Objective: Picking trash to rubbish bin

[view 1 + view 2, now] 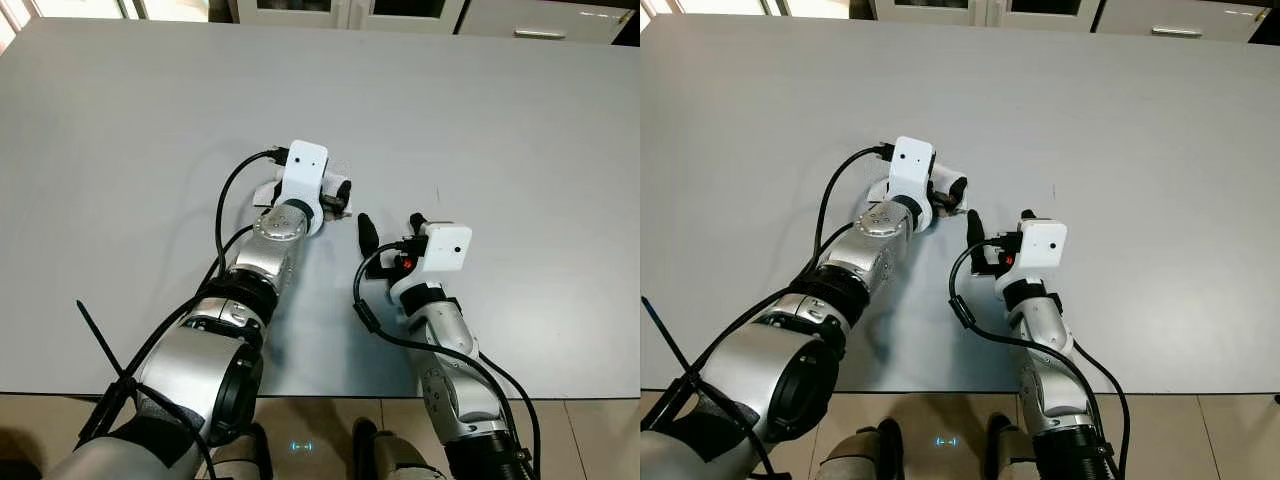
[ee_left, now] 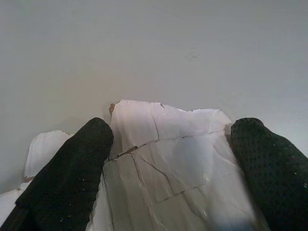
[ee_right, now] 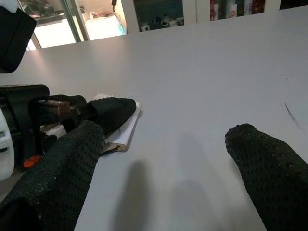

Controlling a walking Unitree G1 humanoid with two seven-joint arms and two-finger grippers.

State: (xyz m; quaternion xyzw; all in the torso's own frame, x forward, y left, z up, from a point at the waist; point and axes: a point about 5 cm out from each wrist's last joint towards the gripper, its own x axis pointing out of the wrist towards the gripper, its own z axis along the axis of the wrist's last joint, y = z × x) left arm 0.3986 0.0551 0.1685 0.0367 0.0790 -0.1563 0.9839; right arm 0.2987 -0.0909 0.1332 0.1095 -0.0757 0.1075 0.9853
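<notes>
The trash is a flat, creased piece of white paper or card (image 2: 168,163) lying on the grey table (image 1: 480,120), slightly toward the robot's left. The left gripper (image 1: 338,196) is the arm on it: the paper sits directly between its two black fingers (image 2: 67,173), one finger along each side edge, the torn far edge pointing away from the wrist. The paper lies flat against the table; its exact long axis cannot be judged.

Left jaws: spread about as wide as the paper, the fingers bracketing it. Whether they press its edges cannot be confirmed, and the piece does not appear lifted, so no grasp is established.

The right gripper (image 3: 163,159) rests low over the table just beside the left one, toward the robot's right. Its jaws stand wide apart and hold nothing; bare tabletop lies between them. From its wrist camera the paper is off to one side, under the left gripper.

Judgement: the left arm is better placed; the coming move turns on closing across the paper's width.
</notes>
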